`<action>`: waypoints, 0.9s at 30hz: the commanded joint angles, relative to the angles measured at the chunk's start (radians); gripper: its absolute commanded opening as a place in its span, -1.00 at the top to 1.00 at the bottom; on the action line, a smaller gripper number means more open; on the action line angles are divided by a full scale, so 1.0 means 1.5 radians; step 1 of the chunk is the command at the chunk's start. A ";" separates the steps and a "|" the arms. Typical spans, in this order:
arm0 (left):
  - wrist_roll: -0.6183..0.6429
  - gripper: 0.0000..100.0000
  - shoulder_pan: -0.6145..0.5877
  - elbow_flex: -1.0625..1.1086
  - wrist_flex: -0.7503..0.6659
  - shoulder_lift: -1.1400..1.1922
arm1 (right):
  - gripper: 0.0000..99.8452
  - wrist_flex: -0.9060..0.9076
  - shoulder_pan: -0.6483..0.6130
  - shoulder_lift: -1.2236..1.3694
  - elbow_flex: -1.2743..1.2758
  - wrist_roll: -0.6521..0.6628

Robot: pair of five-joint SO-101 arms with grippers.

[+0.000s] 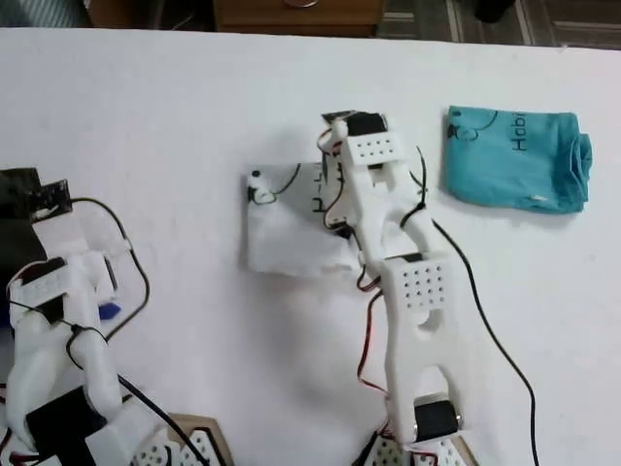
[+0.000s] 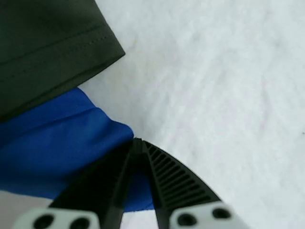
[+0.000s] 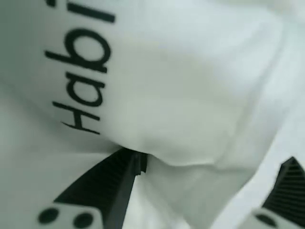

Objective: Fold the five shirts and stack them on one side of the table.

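A folded white shirt (image 1: 286, 228) with black print lies mid-table. My right gripper (image 3: 214, 162) stands open at the shirt's right edge (image 1: 338, 184), and a thick fold of the white shirt (image 3: 181, 109) bulges between its jaws. To the back right lies a folded teal shirt (image 1: 514, 160). At the table's left edge, my left gripper (image 2: 138, 143) is shut, its tips at the border of a blue shirt (image 2: 52, 143). A black shirt (image 2: 43, 43) lies right beside the blue one. In the high view a bit of the blue shirt (image 1: 109, 311) peeks out by the left arm (image 1: 53, 320).
The white table (image 1: 175, 107) spreads bare at the back left and front middle. Black and red cables (image 1: 485, 320) trail from the arms across it. The black shirt (image 1: 15, 209) sits at the far left edge. Wooden furniture (image 1: 296, 15) stands beyond the far edge.
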 commanded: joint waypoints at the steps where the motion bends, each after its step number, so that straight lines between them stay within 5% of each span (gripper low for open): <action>1: 0.006 0.95 0.008 -0.010 -0.010 -0.001 | 0.21 0.010 0.006 0.023 -0.023 -0.002; 3: 0.006 0.95 0.008 -0.010 -0.010 -0.001 | 0.39 0.010 0.006 0.027 -0.023 0.012; 6: 0.006 0.95 0.008 -0.010 -0.010 -0.001 | 0.96 0.010 0.006 0.029 -0.023 0.047; 16: 0.006 0.95 0.008 -0.010 -0.010 -0.001 | 0.96 0.013 0.033 0.005 -0.024 0.056; 27: 0.007 0.95 0.008 -0.010 -0.011 -0.001 | 0.96 0.013 0.078 -0.293 -0.024 0.269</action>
